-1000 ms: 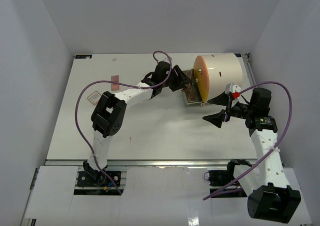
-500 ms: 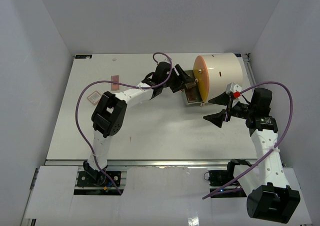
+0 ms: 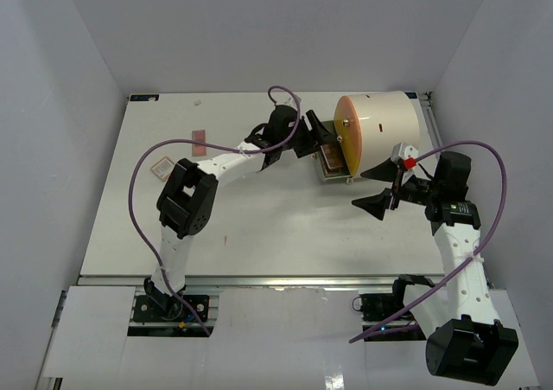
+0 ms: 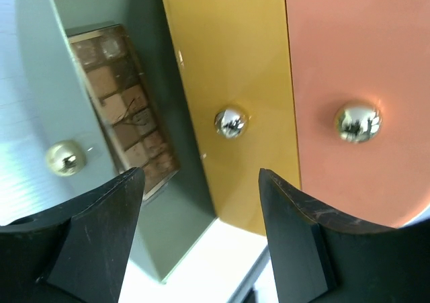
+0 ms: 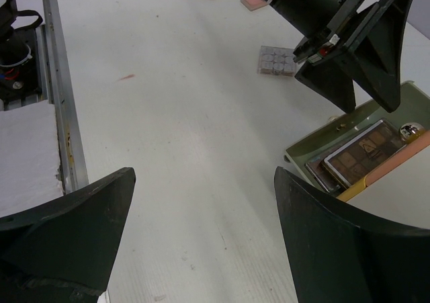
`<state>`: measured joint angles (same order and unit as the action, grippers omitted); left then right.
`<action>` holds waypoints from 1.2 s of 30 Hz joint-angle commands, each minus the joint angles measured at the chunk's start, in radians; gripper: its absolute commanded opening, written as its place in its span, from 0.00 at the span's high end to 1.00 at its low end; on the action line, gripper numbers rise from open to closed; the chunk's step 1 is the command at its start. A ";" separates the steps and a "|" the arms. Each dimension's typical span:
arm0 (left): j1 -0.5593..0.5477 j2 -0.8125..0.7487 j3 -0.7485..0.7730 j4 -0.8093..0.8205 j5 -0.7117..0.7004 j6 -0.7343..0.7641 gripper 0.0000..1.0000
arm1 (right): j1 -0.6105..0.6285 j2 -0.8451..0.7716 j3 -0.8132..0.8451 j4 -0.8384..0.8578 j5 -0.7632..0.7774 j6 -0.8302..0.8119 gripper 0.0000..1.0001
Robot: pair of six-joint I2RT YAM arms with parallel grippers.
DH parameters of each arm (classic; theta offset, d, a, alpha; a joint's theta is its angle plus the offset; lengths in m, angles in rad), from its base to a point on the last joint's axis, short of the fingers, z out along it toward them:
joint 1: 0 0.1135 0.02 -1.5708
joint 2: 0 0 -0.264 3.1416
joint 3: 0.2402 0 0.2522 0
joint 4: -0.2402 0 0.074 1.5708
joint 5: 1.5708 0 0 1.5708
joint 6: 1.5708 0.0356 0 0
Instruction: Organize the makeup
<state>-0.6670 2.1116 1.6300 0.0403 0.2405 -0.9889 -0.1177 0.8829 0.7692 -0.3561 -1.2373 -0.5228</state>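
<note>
Since the earlier frame, the left gripper (image 4: 199,182) had spread its jaws wider and shifted slightly at the mouth of the pulled-out green drawer (image 5: 300,150); the right arm had not moved. Left jaws stood well apart with nothing between the fingers and no contact with any item. A brown eyeshadow palette (image 4: 124,108) lay flat inside the green drawer, free of the fingers. In the right wrist view a second palette appeared to lie partly under it, though the edge was too narrow to confirm. The drawer projected from the base of the cream cylinder (image 3: 389,118), below a closed yellow drawer front (image 4: 228,61) and a peach drawer front (image 4: 356,48), each with a metal knob.

The right gripper (image 3: 373,189) hovered over the table (image 3: 259,226) near the cylinder, jaws wide apart and empty.

A grey square palette (image 5: 277,60) rested on the table just beyond the left fingers. A pink palette (image 3: 200,141) and a compact (image 3: 161,167) lay well apart from the cylinder, at the table's left side
</note>
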 commanded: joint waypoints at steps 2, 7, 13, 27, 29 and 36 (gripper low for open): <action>0.008 -0.243 -0.059 -0.119 -0.037 0.308 0.20 | -0.005 -0.009 -0.011 0.024 -0.018 0.000 0.10; 0.098 -0.425 -0.279 -0.235 -0.048 0.573 0.14 | -0.005 -0.015 -0.012 0.024 -0.021 -0.003 0.10; 0.261 -0.530 -0.445 -0.364 -0.137 0.744 0.02 | -0.007 -0.009 -0.013 0.023 -0.014 -0.008 0.10; 0.562 -0.419 -0.424 -0.342 -0.130 0.811 0.02 | -0.007 -0.010 -0.016 0.023 -0.028 -0.007 0.10; 0.563 -0.360 -0.363 -0.360 -0.180 0.791 0.02 | -0.007 -0.012 -0.016 0.023 -0.030 -0.003 0.10; 0.603 -0.149 -0.139 -0.418 -0.237 0.773 0.02 | -0.007 -0.012 -0.013 0.023 -0.036 0.001 0.10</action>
<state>-0.0906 1.9011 1.3762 -0.3459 0.0410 -0.1991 -0.1184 0.8827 0.7551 -0.3558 -1.2408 -0.5266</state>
